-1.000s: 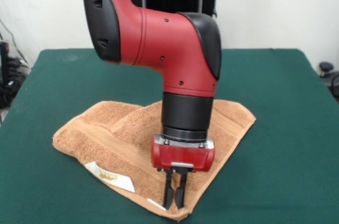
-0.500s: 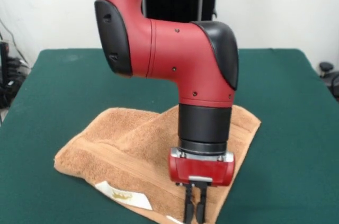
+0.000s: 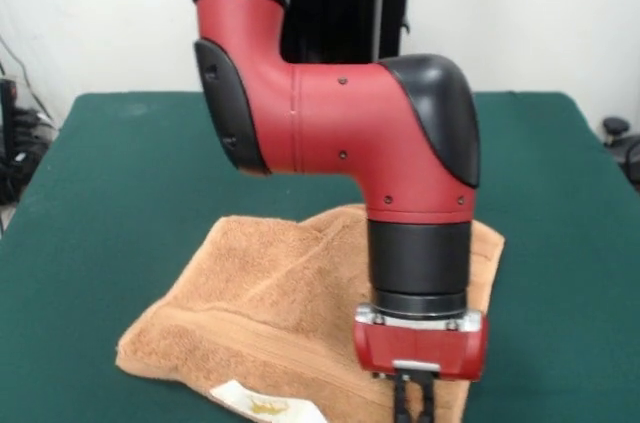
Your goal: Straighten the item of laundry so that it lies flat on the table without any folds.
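This is a robot lab, not a home. A red and black arm (image 3: 340,143) stands on a black pedestal (image 3: 340,3) behind a bench (image 3: 110,163) with a green felt top. The wall (image 3: 90,13) is plain white, and cables (image 3: 15,148) hang at the left edge.

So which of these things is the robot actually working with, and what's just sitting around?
Part of the job:
- orange-tan towel, rumpled
- green table under it
- gripper, fingers low at the towel's near edge

Just around:
- dark clutter past the table's edge
- black object on the other side
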### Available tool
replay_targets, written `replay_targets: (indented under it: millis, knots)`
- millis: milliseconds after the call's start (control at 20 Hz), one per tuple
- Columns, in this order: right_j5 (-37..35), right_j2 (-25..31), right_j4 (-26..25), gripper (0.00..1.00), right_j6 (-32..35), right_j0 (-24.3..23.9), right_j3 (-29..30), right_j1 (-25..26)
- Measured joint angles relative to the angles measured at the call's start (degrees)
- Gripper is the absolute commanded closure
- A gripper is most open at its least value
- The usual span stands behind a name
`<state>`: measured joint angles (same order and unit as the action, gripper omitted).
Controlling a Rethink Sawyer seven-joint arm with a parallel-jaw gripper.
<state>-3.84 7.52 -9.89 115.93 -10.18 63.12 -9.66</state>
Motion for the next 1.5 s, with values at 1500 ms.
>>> replay_targets:
  millis: [1500]
  knots:
    - [-7.82,0.10,17.70,1.00,0.00,9.33,1.12,0.13]
